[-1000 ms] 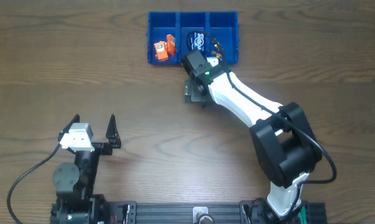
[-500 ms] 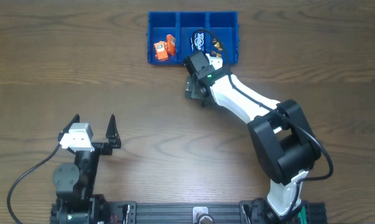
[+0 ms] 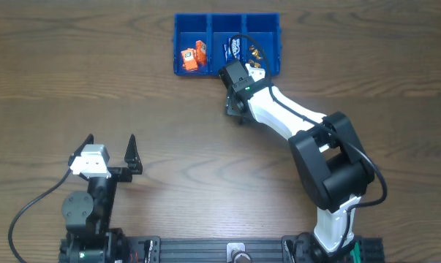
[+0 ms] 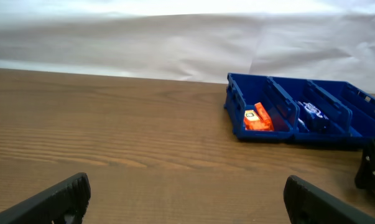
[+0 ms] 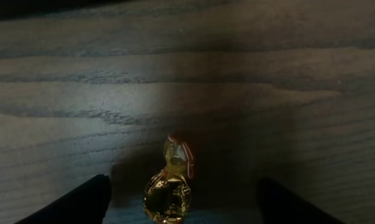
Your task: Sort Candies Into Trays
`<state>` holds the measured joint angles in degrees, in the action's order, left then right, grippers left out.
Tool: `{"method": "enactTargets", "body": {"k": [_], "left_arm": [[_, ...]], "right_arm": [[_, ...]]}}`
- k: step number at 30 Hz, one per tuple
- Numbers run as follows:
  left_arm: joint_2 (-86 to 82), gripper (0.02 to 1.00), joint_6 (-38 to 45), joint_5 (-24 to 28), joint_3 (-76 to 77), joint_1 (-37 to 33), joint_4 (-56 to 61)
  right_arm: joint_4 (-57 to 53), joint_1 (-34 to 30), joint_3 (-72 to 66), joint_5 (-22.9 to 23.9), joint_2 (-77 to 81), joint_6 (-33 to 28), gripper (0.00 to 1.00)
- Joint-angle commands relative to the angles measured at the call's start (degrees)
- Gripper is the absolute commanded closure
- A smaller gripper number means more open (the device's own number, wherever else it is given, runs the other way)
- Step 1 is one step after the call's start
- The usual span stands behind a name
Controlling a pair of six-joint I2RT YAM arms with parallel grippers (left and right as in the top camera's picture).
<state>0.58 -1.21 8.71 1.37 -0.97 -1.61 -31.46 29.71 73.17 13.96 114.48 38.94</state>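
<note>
The gold candy (image 5: 168, 196) lies on the table (image 3: 96, 88) just short of the tray (image 3: 177, 44), between the fingers (image 5: 69, 202) of the right gripper (image 3: 235, 109) — these are spread wide and grip nothing. Its long axis runs crosswise to the line the jaws shut along, so a straight descent should catch its narrow width. The left gripper (image 3: 110, 140), likewise spread and empty, sits well apart — the right arm is plainly nearer.

Brown wood-grain tabletop (image 3: 96, 88) w/ even light across it; plain white backdrop (image 4: 143, 37), slightly creased, stands behind far edge.
</note>
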Motion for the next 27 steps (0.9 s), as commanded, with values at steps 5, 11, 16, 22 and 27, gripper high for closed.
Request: {"method": "enactTargets", "body": {"k": [5, 11, 16, 22, 27], "left_arm": [[-0.4, 0.020, 0.8, 1.2, -1.1, -0.2, -1.9], [-0.4, 0.020, 0.8, 1.2, -1.1, -0.2, -1.9], [-0.4, 0.020, 0.8, 1.2, -1.1, -0.2, -1.9], [-0.4, 0.020, 0.8, 1.2, -1.1, -0.2, -1.9], [-0.4, 0.020, 0.8, 1.2, -1.1, -0.2, -1.9]], "right_arm": [[-0.3, -0.5, -0.2, 0.5, 0.6, 0.3, 0.393], [-0.2, -0.5, -0.5, 0.5, 0.6, 0.3, 0.430], [0.0, -0.4, -0.5, 0.1, 1.5, 0.3, 0.476], [0.3, -0.4, -0.5, -0.2, 1.9, 0.3, 0.625], [0.9, -0.4, -0.5, -1.2, 1.9, 0.3, 0.704]]}}
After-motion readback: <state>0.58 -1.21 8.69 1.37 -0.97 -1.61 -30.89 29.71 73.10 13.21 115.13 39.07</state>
